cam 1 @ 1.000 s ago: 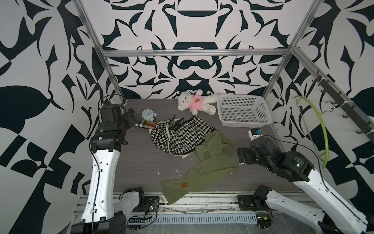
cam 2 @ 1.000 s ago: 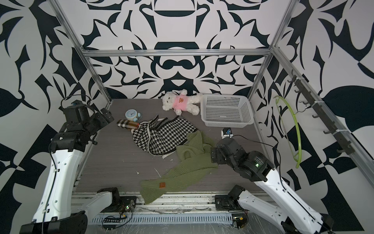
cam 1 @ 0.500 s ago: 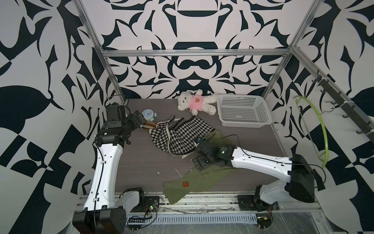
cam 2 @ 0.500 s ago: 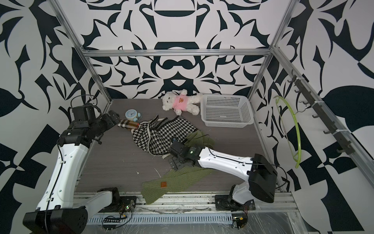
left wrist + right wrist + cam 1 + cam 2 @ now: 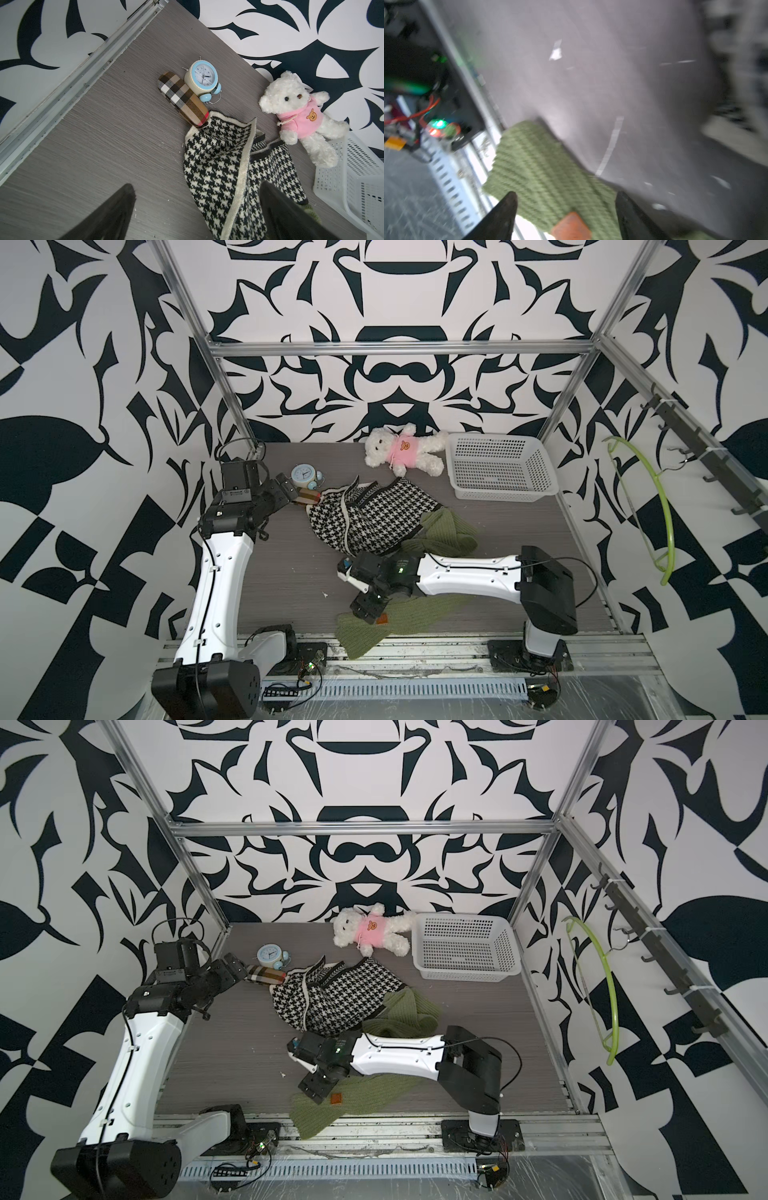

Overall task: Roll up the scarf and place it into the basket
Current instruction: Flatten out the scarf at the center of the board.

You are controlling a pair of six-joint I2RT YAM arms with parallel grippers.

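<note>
The scarf is green ribbed knit with an orange label. It runs from the front edge of the table back to a bunched end beside the houndstooth cloth. My right gripper is low over the near end, open, with its fingers either side of the scarf and the label; the right wrist view is blurred. The white perforated basket stands at the back right, nothing in it. My left gripper hovers open at the back left, above the table beside the cloth.
A black-and-white houndstooth cloth lies mid-table, overlapping the scarf's far end. A plaid case, a blue alarm clock and a white teddy bear sit along the back. A green hanger hangs on the right wall. Rails and wiring line the front.
My right arm swung from the right side across the table and down onto the scarf's near end, its jaws narrowing a little. The left arm reached further toward the plaid case.
</note>
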